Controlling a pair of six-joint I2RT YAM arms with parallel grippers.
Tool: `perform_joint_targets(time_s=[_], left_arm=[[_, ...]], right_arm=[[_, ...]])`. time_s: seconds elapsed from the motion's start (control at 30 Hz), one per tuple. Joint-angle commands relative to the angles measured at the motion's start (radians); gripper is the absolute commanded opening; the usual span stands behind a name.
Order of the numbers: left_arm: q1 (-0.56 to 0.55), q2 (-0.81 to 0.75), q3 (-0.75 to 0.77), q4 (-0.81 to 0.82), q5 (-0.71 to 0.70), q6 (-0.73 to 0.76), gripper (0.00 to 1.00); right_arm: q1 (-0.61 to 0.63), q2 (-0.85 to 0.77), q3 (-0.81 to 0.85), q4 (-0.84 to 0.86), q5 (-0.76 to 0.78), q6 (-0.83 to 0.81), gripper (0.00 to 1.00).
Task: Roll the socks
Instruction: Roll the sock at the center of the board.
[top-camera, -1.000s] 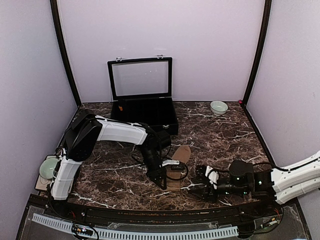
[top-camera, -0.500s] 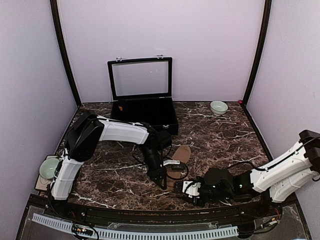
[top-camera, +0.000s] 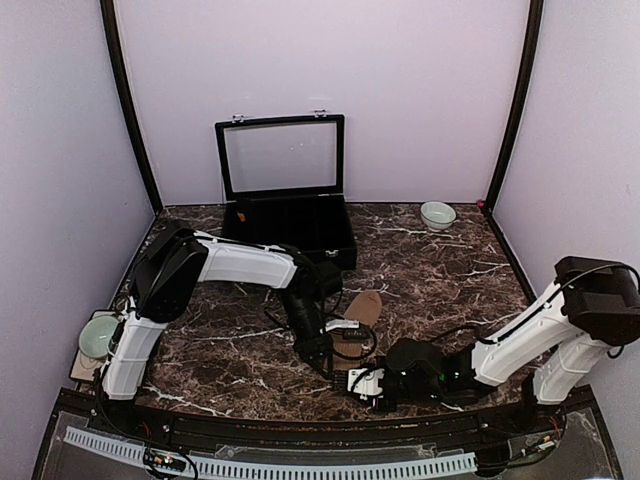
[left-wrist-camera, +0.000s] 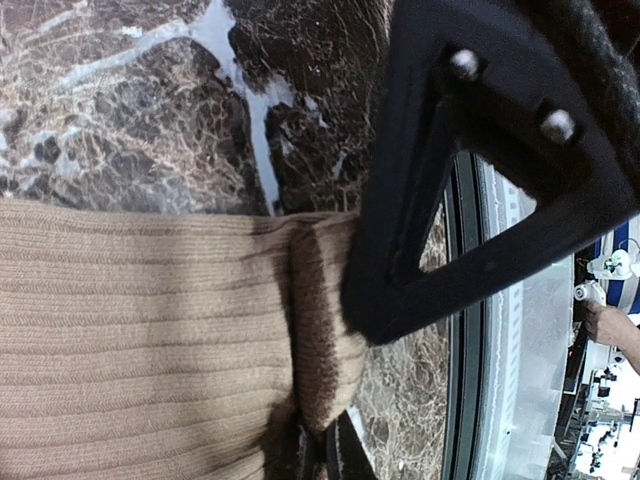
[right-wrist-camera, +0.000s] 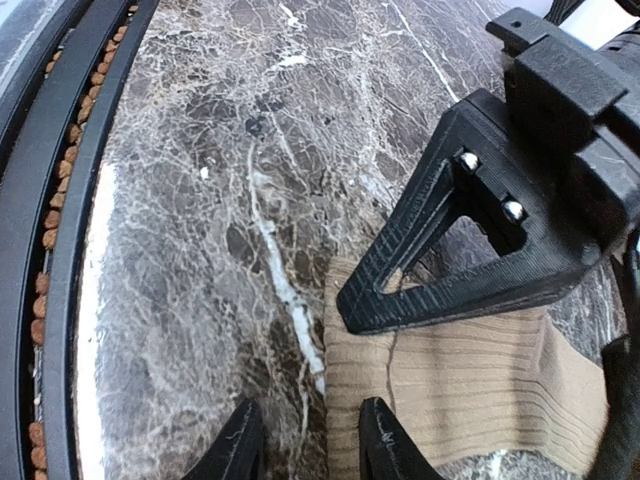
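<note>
— Socks: where are they lying right now?

— Only one is showing, a tan sock (top-camera: 362, 308). It is lying flat on the marble table (top-camera: 450, 270), running from the middle toward the near edge, between the two arms. No second sock is showing in any view.

— What is the left gripper (top-camera: 327, 370) doing?

— It is pinching the sock's near end. Its jaws are standing almost together, with a small fold of the ribbed knit turned up between them.

— And the right gripper (right-wrist-camera: 312, 445)?

— It is sitting low at that same end, just beside the left one. Its jaws are standing partly apart and holding nothing. One fingertip is hanging over the sock's corner and the other over bare marble.

— So which step is this?

— I am reading it as the very start of the roll. The first turn is being set at the near end, and the rest of the sock is lying unrolled.

— What is the next move asking for?

— Probably the right jaws taking the free corner of that fold, so both sides of the edge are turning together toward the far end. The knit looks limp, so a one-sided pull is likely to skew the roll.
</note>
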Motion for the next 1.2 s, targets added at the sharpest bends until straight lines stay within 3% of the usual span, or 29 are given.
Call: perform_joint_targets(time_s=[0.0, 0.2, 0.5, 0.73, 0.83, 0.97, 1.17], left_arm=[[-0.001, 0.148, -0.104, -0.010, -0.366, 0.031, 0.02], [-0.001, 0.138, -0.111, -0.027, -0.350, 0.050, 0.04], [-0.003, 0.098, -0.161, -0.033, -0.369, 0.103, 0.08], [-0.002, 0.117, -0.141, -0.034, -0.396, 0.093, 0.08], [-0.001, 0.127, -0.126, -0.030, -0.408, 0.083, 0.08], [-0.001, 0.136, -0.107, -0.037, -0.402, 0.080, 0.08], [-0.001, 0.136, -0.104, -0.034, -0.404, 0.073, 0.09]], right_arm=[[-0.019, 0.055, 0.038, 0.074, -0.025, -0.020, 0.32], [-0.045, 0.104, 0.023, 0.072, -0.067, 0.035, 0.25], [-0.101, 0.121, -0.005, -0.018, -0.090, 0.122, 0.24], [-0.104, 0.043, 0.023, -0.056, -0.083, 0.054, 0.30], [-0.098, 0.048, 0.043, -0.073, -0.115, 0.037, 0.36], [-0.096, 0.090, 0.068, -0.082, -0.132, 0.034, 0.36], [-0.095, 0.138, 0.055, -0.057, -0.137, 0.063, 0.15]])
